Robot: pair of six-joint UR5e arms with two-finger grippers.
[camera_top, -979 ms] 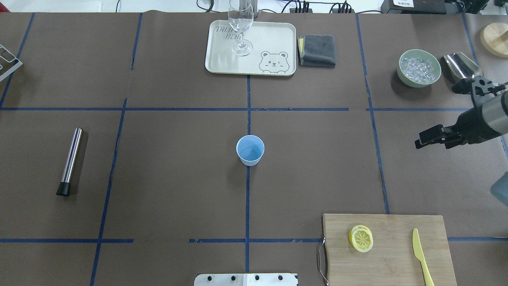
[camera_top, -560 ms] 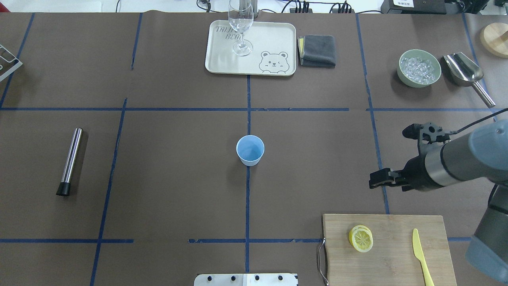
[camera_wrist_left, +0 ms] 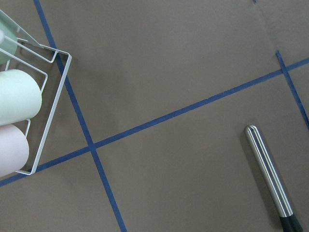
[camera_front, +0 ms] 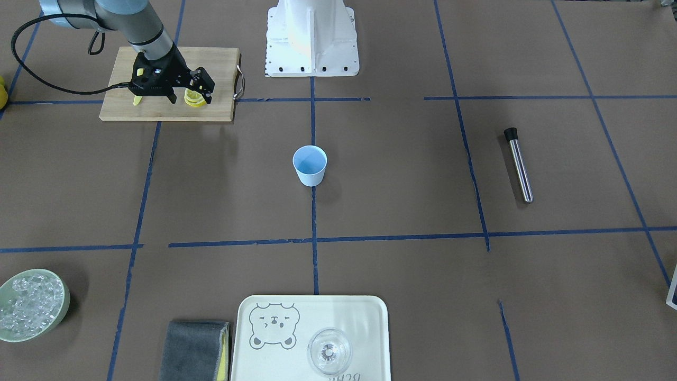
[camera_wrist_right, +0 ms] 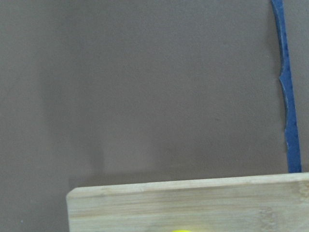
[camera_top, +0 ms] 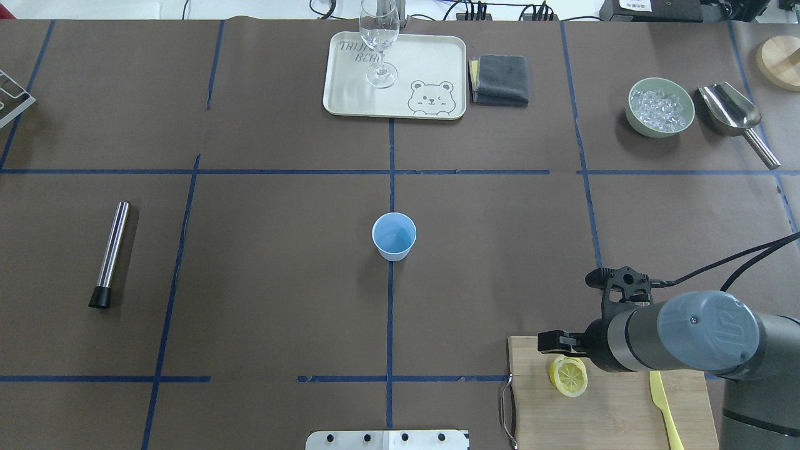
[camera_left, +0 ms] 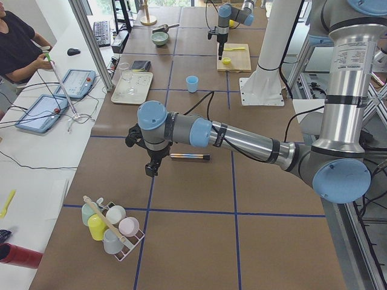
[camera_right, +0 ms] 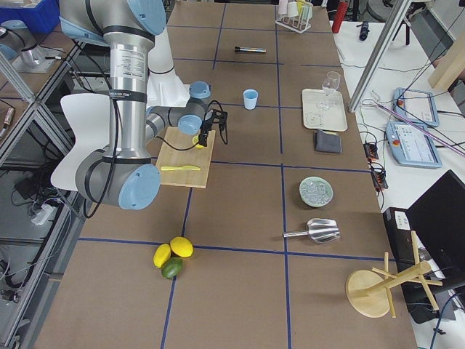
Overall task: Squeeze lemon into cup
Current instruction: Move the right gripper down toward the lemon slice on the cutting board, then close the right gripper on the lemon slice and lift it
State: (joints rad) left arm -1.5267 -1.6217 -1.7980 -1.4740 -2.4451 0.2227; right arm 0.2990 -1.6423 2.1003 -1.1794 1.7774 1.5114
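The lemon slice (camera_top: 569,377) lies flat on the wooden cutting board (camera_top: 612,415), near its far edge. It also shows in the front view (camera_front: 194,98). The light-blue cup (camera_top: 394,236) stands upright at the table's middle, well apart from the board. My right gripper (camera_top: 551,342) hovers over the board's far edge, open, and in the front view (camera_front: 190,98) its fingers stand either side of the slice. The right wrist view shows only the board's edge (camera_wrist_right: 193,200). My left gripper (camera_left: 151,169) shows only in the left side view, and it is open.
A yellow knife (camera_top: 660,395) lies on the board to the right of the slice. A steel muddler (camera_top: 111,253) lies at the left. A tray (camera_top: 431,62) with a wine glass, a grey cloth (camera_top: 502,78), the ice bowl (camera_top: 660,106) and a scoop (camera_top: 731,112) stand at the back.
My right arm has swung from the back right, near the scoop, toward the near edge. Its gripper now hangs over the board by the lemon slice. Nothing else moved.
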